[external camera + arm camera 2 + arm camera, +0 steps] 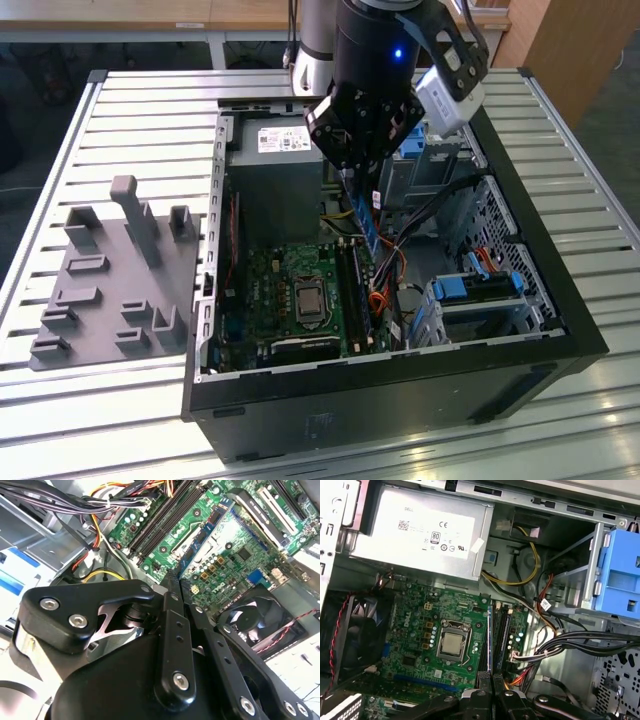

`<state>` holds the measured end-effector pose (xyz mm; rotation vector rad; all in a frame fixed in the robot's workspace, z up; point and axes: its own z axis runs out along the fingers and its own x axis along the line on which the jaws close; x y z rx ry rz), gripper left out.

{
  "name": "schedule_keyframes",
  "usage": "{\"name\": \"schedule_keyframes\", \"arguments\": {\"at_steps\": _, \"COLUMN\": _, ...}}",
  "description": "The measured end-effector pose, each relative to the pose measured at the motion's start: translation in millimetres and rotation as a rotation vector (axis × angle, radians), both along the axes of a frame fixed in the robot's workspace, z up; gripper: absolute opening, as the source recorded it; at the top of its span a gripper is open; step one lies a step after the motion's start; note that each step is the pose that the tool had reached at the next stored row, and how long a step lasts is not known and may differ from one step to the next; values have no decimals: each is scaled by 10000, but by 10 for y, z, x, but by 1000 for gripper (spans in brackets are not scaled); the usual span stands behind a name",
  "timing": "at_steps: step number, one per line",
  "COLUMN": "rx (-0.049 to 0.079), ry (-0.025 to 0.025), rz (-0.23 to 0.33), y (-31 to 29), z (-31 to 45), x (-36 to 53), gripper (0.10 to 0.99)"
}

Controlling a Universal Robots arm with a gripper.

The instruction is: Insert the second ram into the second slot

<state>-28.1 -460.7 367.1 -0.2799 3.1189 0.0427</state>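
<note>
Gripper point(360, 172) hangs over the open PC case point(560, 300), jaws pinched narrow on the second ram point(370, 228). In the exterior view the ram is a thin blue stick sticking out below the fingers, over the board's slot area and toward the case's cable side. It looks lifted clear of the board, not seated. In the first wrist view the gripper point(492, 678) holds the ram point(490, 640) edge-on, so it shows as a thin blue line. The line runs lengthwise along the ram slots point(503, 630), with dark slots showing on both sides of it. Whether it sits over a given slot, cannot tell. The slots point(356, 290) lie between the CPU point(305, 300) and a cable bundle point(395, 265). In the second wrist view the black fingers point(170, 625) are pressed close together, with the slots point(165, 525) beyond them and a fan point(250, 622) off to the side. The power supply point(420, 535) sits past the board in the first wrist view. A blue drive clip point(620, 575) is well apart from the ram. A grey fixture plate point(110, 270) lies on the slatted table point(130, 110) at the exterior view's left, outside the case.
</note>
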Motion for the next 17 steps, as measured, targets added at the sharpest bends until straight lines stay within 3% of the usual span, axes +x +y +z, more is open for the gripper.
{"name": "schedule_keyframes", "arguments": {"at_steps": 17, "rx": -21, "ry": 0, "rz": -456, "y": 0, "z": -4, "x": 0, "gripper": 129}}
